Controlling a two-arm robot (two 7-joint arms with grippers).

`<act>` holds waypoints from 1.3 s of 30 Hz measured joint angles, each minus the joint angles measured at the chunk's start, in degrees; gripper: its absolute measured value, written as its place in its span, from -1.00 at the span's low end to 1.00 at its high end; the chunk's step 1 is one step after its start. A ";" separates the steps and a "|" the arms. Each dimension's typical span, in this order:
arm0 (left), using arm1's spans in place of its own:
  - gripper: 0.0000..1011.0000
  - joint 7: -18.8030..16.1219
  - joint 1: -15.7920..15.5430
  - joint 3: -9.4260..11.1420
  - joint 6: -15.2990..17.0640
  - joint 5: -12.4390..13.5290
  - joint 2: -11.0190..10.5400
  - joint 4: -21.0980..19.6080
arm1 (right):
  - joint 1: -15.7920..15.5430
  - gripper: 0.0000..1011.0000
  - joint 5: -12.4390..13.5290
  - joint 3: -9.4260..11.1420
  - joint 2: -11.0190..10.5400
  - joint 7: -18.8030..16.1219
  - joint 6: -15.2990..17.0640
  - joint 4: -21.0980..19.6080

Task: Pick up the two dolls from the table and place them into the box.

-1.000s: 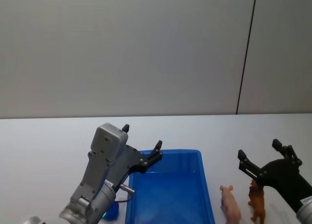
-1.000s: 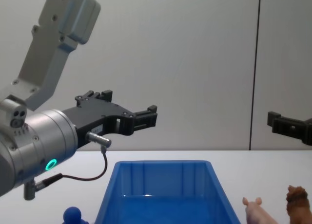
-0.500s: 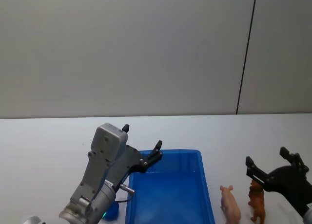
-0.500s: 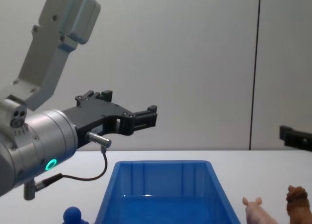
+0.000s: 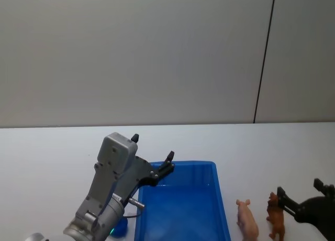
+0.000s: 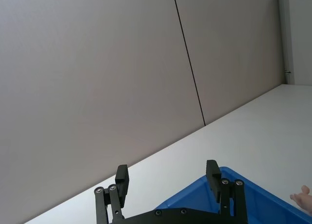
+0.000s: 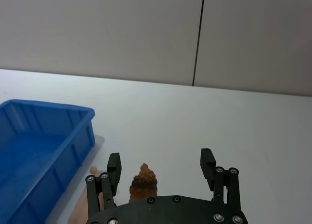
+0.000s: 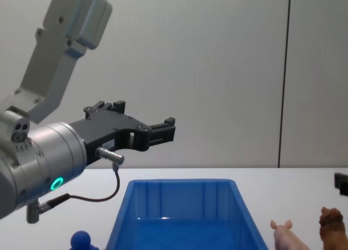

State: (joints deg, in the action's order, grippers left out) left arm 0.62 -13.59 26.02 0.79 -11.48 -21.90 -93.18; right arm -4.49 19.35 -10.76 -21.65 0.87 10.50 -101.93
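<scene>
Pink pig (image 5: 247,222) between blue box (image 5: 220,199) and brown doll (image 5: 276,220); left gripper (image 5: 152,146), right gripper (image 5: 299,187) beside doll, both agape.

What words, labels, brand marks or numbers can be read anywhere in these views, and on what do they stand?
None: no words, numbers or logos can be read.
The blue box, the pink pig, the brown doll and the table: plain, no print.
The left gripper and the right gripper: no readable marking.
The green ring light on the left arm: a lit ring, not text.
</scene>
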 joint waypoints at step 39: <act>0.98 0.00 0.00 0.00 0.00 0.00 0.00 0.00 | 0.60 0.72 -5.12 -2.84 4.23 -0.58 3.92 7.51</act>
State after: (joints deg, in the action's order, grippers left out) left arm 0.63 -13.59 26.02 0.79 -11.48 -21.89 -93.18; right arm -3.89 14.23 -13.60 -17.42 0.29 14.43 -94.42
